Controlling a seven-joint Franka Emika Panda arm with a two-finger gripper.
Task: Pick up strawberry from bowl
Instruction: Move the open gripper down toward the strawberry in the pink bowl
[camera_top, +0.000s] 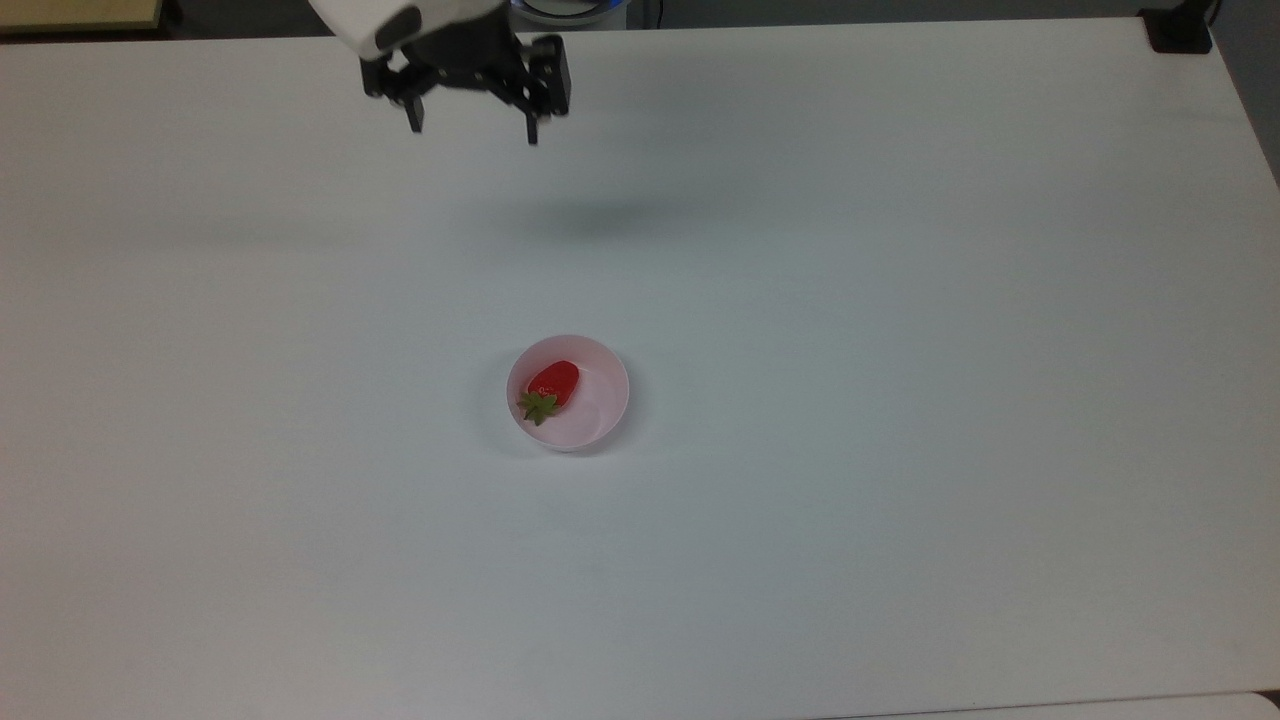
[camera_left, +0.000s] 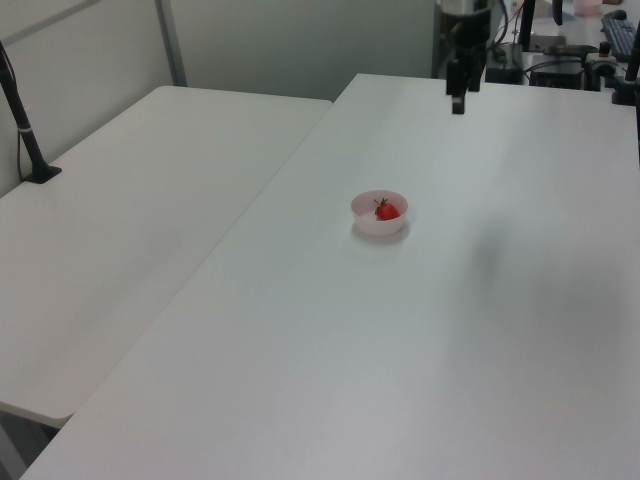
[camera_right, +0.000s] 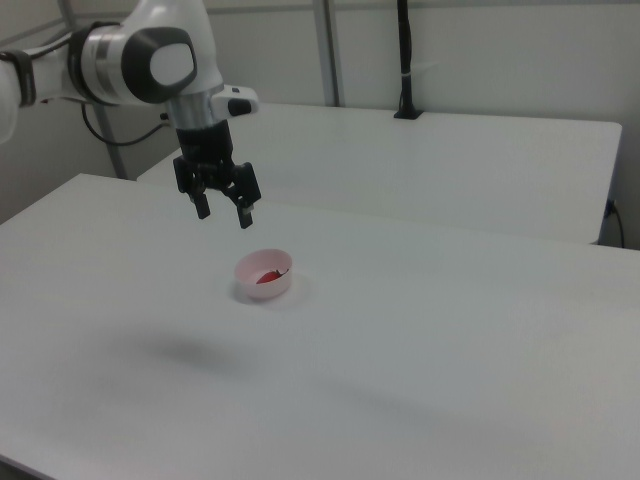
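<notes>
Pincer (camera_top: 472, 130) hangs high over the table (camera_top: 900, 300), fingers spread wide and holding nothing. The strawberry (camera_top: 551, 385) lies in the bowl (camera_top: 600, 420), well apart from the pincer and lower down. Nothing is picked up yet; reaching, grabbing and lifting are left.

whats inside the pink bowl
A glossy red toy strawberry with a green leaf cap lies inside the small pale pink plastic bowl. The bowl floor beneath the strawberry is covered.
</notes>
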